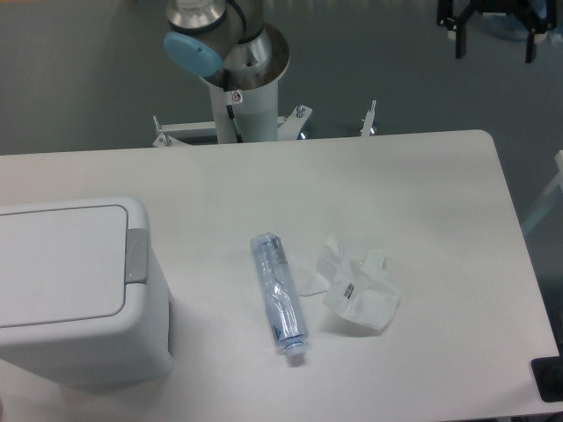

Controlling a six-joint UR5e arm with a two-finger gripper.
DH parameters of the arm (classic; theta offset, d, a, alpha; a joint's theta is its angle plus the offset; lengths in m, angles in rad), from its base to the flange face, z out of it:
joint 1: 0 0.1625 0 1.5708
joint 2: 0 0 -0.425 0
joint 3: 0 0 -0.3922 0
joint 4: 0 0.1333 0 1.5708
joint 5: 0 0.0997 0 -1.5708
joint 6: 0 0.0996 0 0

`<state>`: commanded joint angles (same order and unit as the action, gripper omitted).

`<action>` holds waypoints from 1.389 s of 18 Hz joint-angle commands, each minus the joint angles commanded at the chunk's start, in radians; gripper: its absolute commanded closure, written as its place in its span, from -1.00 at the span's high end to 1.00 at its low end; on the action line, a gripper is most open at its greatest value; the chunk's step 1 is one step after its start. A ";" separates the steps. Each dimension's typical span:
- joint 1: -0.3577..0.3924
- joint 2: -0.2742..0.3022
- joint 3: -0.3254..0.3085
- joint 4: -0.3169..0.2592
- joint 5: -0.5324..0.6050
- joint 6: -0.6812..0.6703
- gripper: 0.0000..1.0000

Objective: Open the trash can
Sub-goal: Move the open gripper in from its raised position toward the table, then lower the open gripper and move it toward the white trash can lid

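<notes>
The trash can (79,347) is a large boxy white bin standing at the table's front left. Its flat lid (57,264) lies shut, with the small grey push tab (136,255) on its right edge. My gripper (493,40) shows at the top right edge of the view, far from the bin and beyond the table's back right corner. Its two black fingers (458,35) stand wide apart with nothing between them. The upper part of the gripper is cut off by the frame.
A clear plastic bottle (279,297) lies on its side in the middle of the white table (422,185), cap toward the front. A crumpled clear wrapper (356,290) lies just right of it. The arm's base column (242,88) stands behind the back edge.
</notes>
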<state>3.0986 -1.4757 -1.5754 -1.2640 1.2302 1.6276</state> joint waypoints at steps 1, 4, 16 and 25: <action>-0.002 0.002 -0.002 0.000 0.005 0.000 1.00; -0.006 0.008 -0.006 0.000 0.008 -0.014 1.00; -0.267 0.008 0.002 0.014 0.003 -0.716 1.00; -0.489 -0.024 -0.009 0.115 0.000 -1.075 1.00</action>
<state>2.6096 -1.5001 -1.5846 -1.1492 1.2303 0.5528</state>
